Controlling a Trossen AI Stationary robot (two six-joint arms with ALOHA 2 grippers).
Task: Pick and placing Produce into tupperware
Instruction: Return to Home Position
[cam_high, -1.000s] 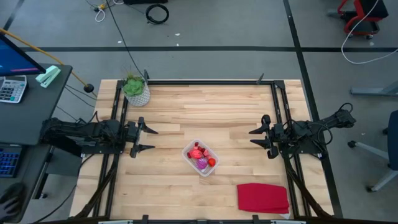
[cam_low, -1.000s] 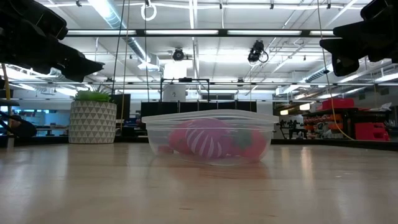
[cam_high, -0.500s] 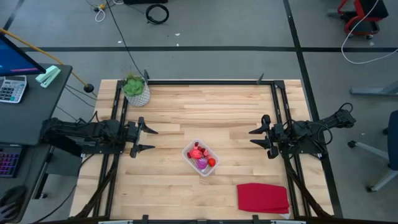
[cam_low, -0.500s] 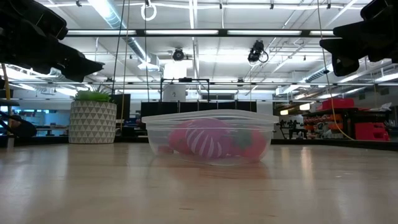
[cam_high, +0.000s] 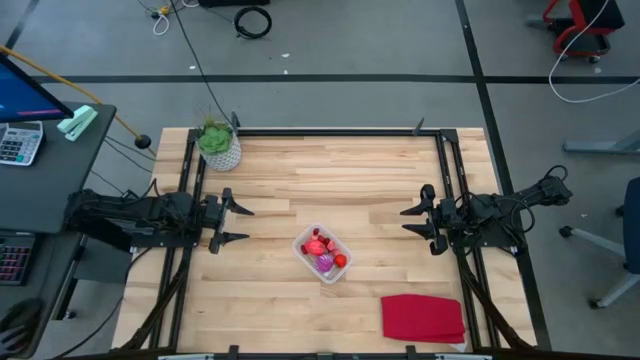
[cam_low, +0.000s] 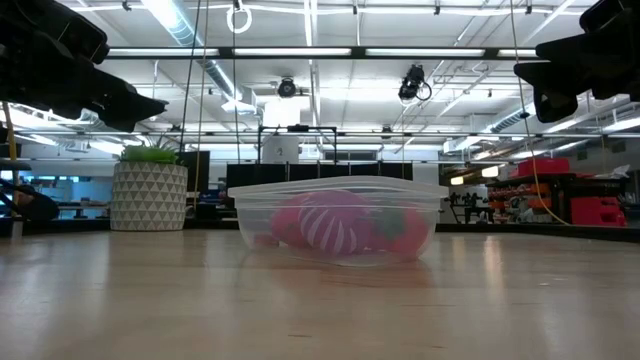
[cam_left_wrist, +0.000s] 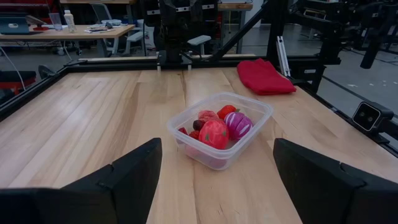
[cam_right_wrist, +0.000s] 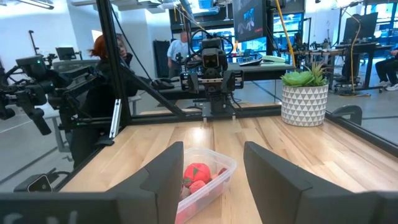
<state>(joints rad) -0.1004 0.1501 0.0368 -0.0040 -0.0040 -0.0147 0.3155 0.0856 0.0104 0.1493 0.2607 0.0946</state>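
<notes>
Delta over the last second: none. Both arms, the tupperware (cam_high: 322, 256) and everything in it sit exactly where they were, in both the high and low views. So the arms look parked and no step is in progress.

- left hand (cam_high: 245, 224): at the left edge of the surface (cam_high: 330, 180), raised, fingers spread wide, holding nothing.
- right hand (cam_high: 405, 221): mirrored at the right edge, also raised, spread and empty.
- Both hands face inward toward the tupperware and are well apart from it.

Task read: the produce (cam_high: 323, 252) is all inside the tupperware. I see no loose piece on the bare wood in any view, so I judge the pick-and-place done, with only the return home being closed out.

Contents from the left wrist view:
- red-pink piece (cam_left_wrist: 214, 134) at the front
- striped purple-pink piece (cam_left_wrist: 238, 124) touching it
- small red pieces packed behind and beside

Tupperware pose:
- Sits near the middle of the surface, between the two hands and slightly toward the near edge.
- Upright, flat on its base, open mouth up, no lid visible.
- Yawed, not square to the surface edges.
- Long axis runs diagonally, one end toward the plant (cam_high: 218, 145) at the far left corner, the other toward the red cloth (cam_high: 422, 318) at the near right corner.
- Apart from both of those.
</notes>
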